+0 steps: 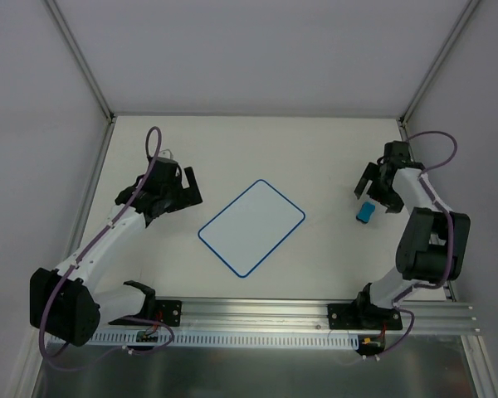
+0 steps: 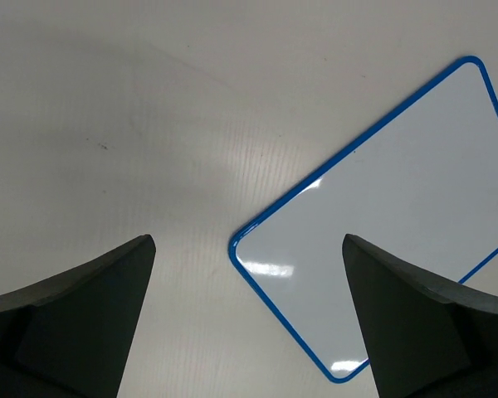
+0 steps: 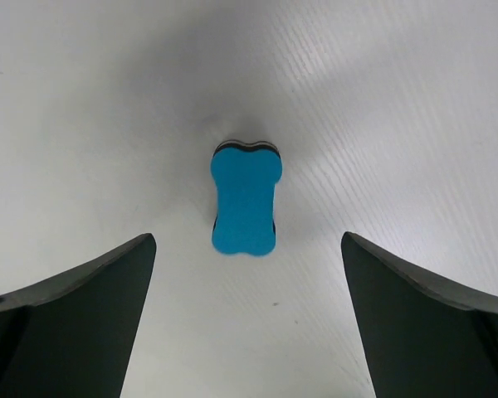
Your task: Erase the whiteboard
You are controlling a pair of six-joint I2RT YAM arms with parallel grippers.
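Looking clean all over, the whiteboard lies flat just in front of the left gripper, a bit to its right. That gripper's fingers are wide apart and hold nothing. The right gripper is wide apart too, with the blue eraser lying loose right below it. No marks show, so the wiping looks done.

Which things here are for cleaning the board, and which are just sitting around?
For the job: the whiteboard, with no writing showing; the blue eraser, lying on the table to its right.
Just sitting around: the table itself; the metal rail along its near edge.
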